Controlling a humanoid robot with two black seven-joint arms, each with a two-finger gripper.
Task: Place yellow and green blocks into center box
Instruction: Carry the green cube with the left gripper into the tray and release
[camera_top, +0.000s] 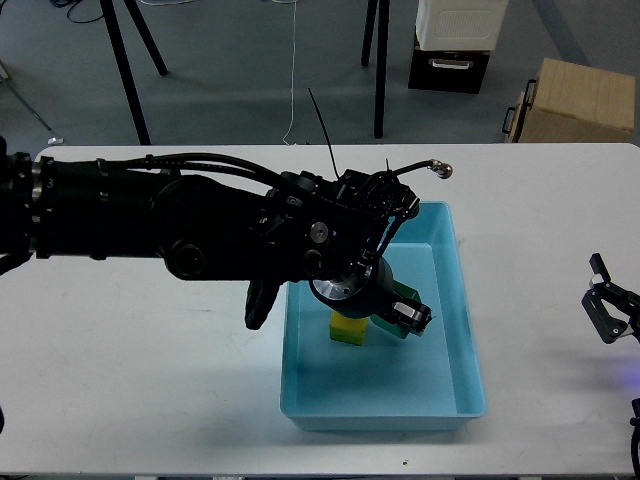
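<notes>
My left arm reaches across the table from the left, and its gripper (408, 318) is over the inside of the light blue box (462, 330), shut on the green block (403, 308). The green block hangs just above the box floor, right of the yellow block (348, 330). The yellow block lies on the box floor and is partly hidden by my left wrist. My right gripper (608, 312) is at the table's right edge, open and empty, far from the box.
The white table (150, 380) carries the box at its middle. Behind the table stand black tripod legs (125, 60), a black and white case (455, 45) and a wooden crate (575, 100) on the grey floor.
</notes>
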